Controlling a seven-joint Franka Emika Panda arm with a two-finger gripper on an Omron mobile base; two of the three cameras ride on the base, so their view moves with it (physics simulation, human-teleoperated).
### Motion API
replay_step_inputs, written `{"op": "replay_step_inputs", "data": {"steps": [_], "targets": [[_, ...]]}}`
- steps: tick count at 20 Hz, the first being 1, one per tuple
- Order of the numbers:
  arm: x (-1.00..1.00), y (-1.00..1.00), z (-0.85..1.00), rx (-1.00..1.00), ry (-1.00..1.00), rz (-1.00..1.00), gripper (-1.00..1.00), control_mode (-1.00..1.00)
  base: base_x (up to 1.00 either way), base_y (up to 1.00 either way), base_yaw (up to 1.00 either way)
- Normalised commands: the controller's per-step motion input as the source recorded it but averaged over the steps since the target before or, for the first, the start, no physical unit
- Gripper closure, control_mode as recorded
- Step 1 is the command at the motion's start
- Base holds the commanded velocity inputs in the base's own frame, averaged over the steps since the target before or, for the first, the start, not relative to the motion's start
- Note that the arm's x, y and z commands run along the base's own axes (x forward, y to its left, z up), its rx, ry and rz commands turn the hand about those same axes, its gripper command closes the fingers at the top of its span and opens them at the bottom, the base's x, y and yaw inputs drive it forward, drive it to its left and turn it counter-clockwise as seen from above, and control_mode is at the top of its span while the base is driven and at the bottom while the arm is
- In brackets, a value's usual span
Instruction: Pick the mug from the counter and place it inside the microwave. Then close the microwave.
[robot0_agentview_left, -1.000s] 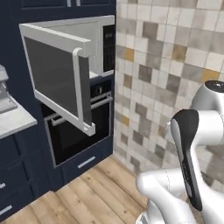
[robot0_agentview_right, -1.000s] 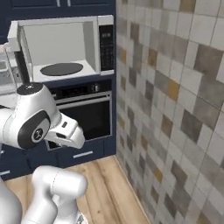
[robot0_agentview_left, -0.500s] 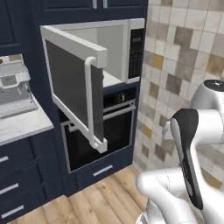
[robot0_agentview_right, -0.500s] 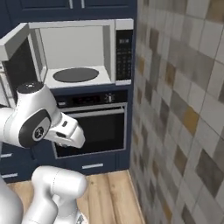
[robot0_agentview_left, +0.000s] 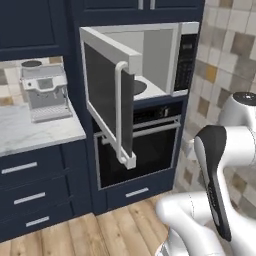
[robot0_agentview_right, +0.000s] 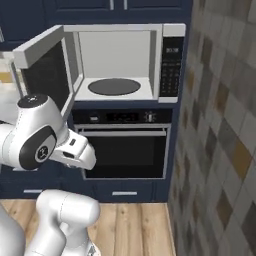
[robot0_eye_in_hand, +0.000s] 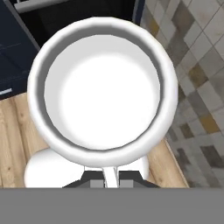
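We see the round, glossy white mug (robot0_eye_in_hand: 103, 87) mouth-on, held in our gripper (robot0_eye_in_hand: 105, 178), jaws pinched narrow on its handle. Beyond stands the microwave (robot0_agentview_right: 120, 62), dark glass door swung open, round turntable (robot0_agentview_right: 114, 86) bare.

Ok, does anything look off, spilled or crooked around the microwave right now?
Nothing stands out. The microwave door hangs wide open, its turntable bare, as expected before loading. The white mug sits upright and empty in the shut tool, above the wood floor. Nothing spilled.
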Motion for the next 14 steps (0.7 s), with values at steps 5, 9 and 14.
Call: {"op": "replay_step_inputs", "data": {"steps": [5,9,14], "targets": [[0.0,0.0,0.0,0.0,0.0,0.0,1.0,1.0,0.45,-0.38,0.29],[0.0,0.0,0.0,0.0,0.0,0.0,1.0,1.0,0.22,-0.44,0.22],[0.0,0.0,0.0,0.0,0.0,0.0,1.0,1.0,0.43,-0.46,0.21]]}}
